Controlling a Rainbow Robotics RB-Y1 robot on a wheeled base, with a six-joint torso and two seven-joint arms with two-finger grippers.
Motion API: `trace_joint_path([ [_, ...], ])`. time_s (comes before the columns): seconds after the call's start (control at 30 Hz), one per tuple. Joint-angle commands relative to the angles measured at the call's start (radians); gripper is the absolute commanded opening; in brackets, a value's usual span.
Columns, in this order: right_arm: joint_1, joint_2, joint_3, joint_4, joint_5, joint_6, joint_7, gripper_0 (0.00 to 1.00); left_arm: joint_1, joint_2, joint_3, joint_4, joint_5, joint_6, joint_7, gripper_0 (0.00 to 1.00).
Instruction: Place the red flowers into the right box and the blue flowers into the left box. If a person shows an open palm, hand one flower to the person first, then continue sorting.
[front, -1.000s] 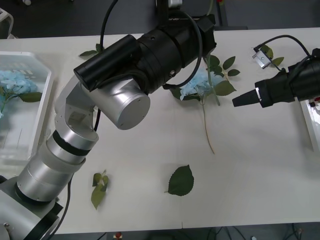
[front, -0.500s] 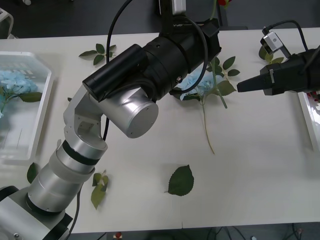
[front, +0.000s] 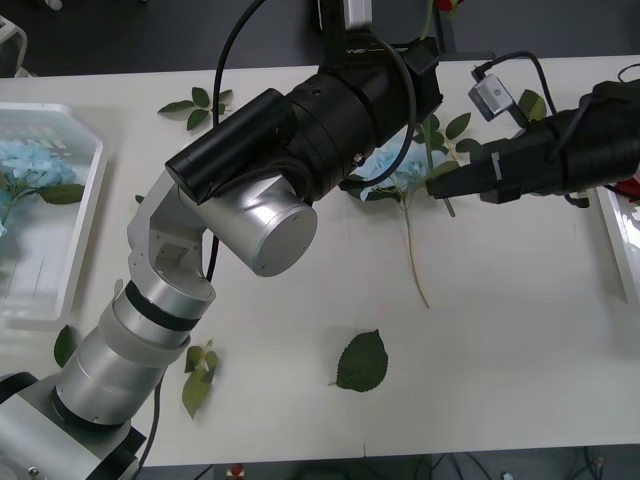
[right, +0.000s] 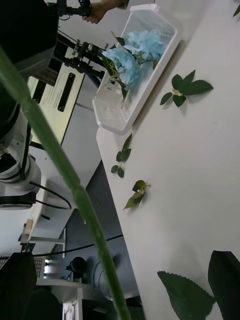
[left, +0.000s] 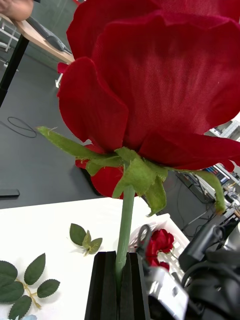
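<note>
On the white table (front: 520, 300), the left gripper (left: 116, 280) pinched a rose (left: 150, 85); the right gripper (front: 436, 186) was open around its stem, not gripping it.

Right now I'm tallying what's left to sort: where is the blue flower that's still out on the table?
In the front view the blue flower lies mid-table toward the far edge, between the left gripper and the right gripper.
</note>
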Motion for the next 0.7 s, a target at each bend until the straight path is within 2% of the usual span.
trace_joint_path([
  [0.03,-0.016,0.045,-0.025,-0.044,0.016,-0.037,0.025,0.82,0.011,-0.03,0.01,-0.033,-0.007,-0.019,0.066,0.0],
  [0.07,-0.016,0.05,-0.025,-0.044,0.016,-0.045,0.024,0.62,0.011,-0.03,0.01,-0.033,-0.007,-0.019,0.066,0.0],
  [0.1,-0.017,0.053,-0.025,-0.044,0.018,-0.046,0.024,0.55,0.011,-0.03,0.01,-0.033,-0.007,-0.019,0.066,0.0],
  [0.13,-0.017,0.053,-0.025,-0.044,0.018,-0.048,0.022,0.44,0.011,-0.03,0.01,-0.033,-0.007,-0.019,0.066,0.0],
  [0.17,-0.019,0.059,-0.025,-0.044,0.019,-0.048,0.019,0.22,0.011,-0.03,0.01,-0.033,-0.007,-0.019,0.066,0.0],
  [0.23,-0.019,0.059,-0.025,-0.044,0.021,-0.048,0.015,0.0,0.011,-0.03,0.01,-0.033,-0.007,-0.019,0.066,0.0],
  [0.6,-0.02,0.054,-0.025,-0.044,0.038,-0.048,-0.004,0.0,0.011,-0.03,0.01,-0.033,-0.007,-0.019,0.066,0.0],
  [0.63,-0.02,0.051,-0.025,-0.044,0.038,-0.048,-0.005,0.0,0.011,-0.03,0.01,-0.033,-0.007,-0.019,0.066,0.03],
  [0.67,-0.02,0.05,-0.025,-0.044,0.038,-0.048,-0.007,0.0,0.011,-0.03,0.01,-0.033,-0.007,-0.019,0.066,0.29],
  [0.7,-0.02,0.047,-0.025,-0.044,0.038,-0.048,-0.01,0.0,0.011,-0.03,0.01,-0.033,-0.007,-0.019,0.066,0.66],
])
